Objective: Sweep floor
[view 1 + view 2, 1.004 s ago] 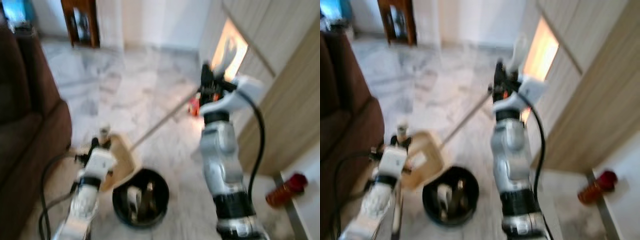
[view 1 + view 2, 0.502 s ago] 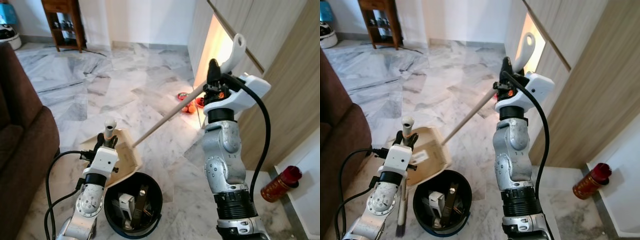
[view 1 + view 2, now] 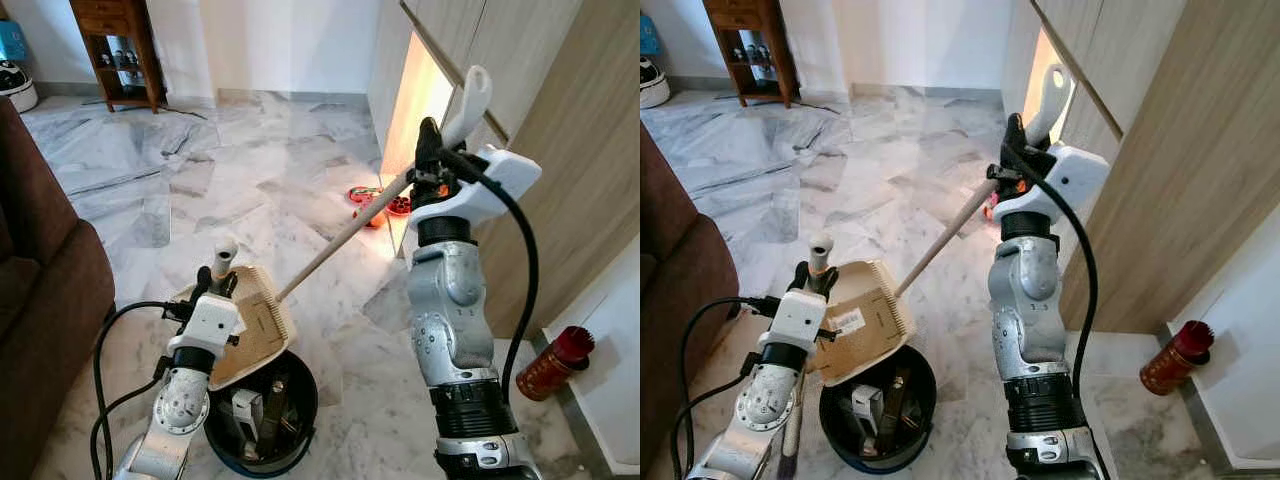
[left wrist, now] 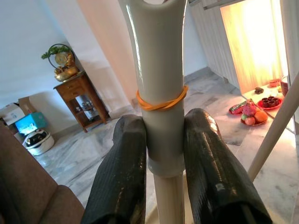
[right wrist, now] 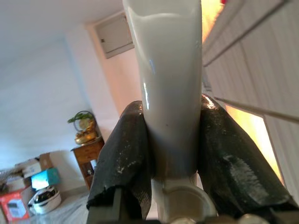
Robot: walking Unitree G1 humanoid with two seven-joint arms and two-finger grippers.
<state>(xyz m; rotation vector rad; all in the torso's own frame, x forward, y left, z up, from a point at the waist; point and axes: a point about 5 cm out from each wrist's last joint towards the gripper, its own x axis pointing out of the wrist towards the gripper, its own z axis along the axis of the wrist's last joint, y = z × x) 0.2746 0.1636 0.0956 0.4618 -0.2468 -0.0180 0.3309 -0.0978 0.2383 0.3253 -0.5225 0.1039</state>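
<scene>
Marble floor [image 3: 250,190]: left fingers [image 4: 120,172] pinch broom handle [image 4: 159,88] above bin [image 3: 262,420]; right fingers [image 5: 125,163] clamp, seemingly, dustpan handle [image 3: 345,235].

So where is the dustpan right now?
In the left eye view the dustpan is low on the robot's left, tilted over the black bin, its long handle running up to the right pincer.

left end effector [image 4: 163,154]: low, fingers clamped | right end effector [image 5: 169,140]: raised high, fingers clamped
</scene>
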